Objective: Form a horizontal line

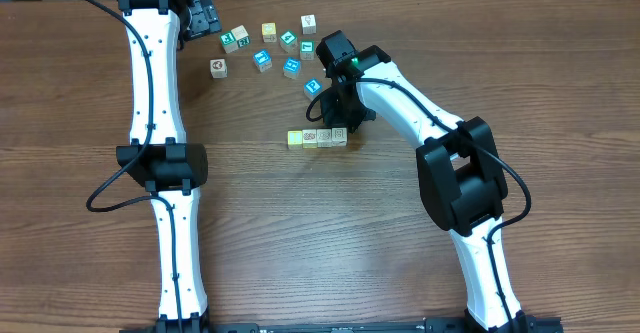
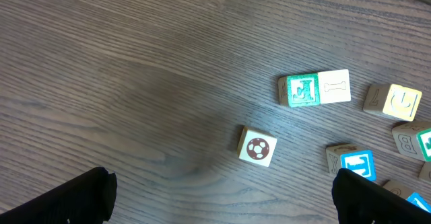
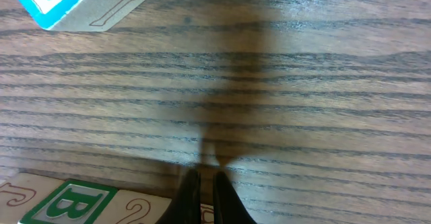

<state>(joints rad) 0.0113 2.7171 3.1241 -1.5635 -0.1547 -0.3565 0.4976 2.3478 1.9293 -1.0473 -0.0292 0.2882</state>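
Note:
The horizontal line [image 1: 317,137] lies mid-table: a yellow-green cube [image 1: 295,139] at its left end and three cream cubes touching in a row to its right. My right gripper [image 1: 343,121] is shut with nothing in it, right behind the line's right end. In the right wrist view its shut fingertips [image 3: 205,194] overlap a cream cube's edge at the bottom; beside them are a cube marked "2" [image 3: 138,212] and a green "B" face [image 3: 64,204]. Whether the tips touch a cube is unclear. My left gripper [image 1: 205,18] stands open at the far back, holding nothing.
Loose cubes lie scattered behind the line: teal-faced ones [image 1: 291,67] [image 1: 312,87] [image 1: 262,60] and cream ones [image 1: 218,67] [image 1: 308,22]. The left wrist view shows a soccer-ball cube [image 2: 256,147] and a green and bone pair [image 2: 315,89] ahead of the left fingers [image 2: 87,197].

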